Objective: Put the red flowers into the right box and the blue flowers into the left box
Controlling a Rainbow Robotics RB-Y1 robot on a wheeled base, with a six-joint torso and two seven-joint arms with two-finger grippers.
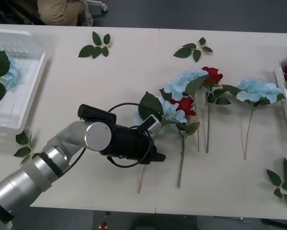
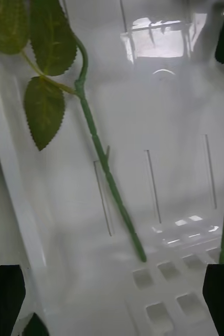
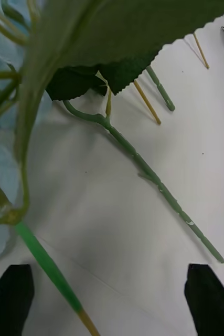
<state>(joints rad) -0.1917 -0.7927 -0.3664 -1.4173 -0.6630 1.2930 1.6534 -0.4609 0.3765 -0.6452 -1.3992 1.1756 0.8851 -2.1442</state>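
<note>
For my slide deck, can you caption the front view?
Left gripper reaches among blue flowers and red flowers on the table, left box beside.

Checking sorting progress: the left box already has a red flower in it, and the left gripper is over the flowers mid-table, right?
Not quite. The left box holds a blue flower, not a red one, as the front view shows. The left gripper is indeed over the flowers mid-table.

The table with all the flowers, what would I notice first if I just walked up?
Probably the big silver and black left arm, with its left gripper open over a blue flower mid-table. Next, red flowers and blue ones lying in a row to its right. The left box at the table's left edge holds a blue flower already.
</note>
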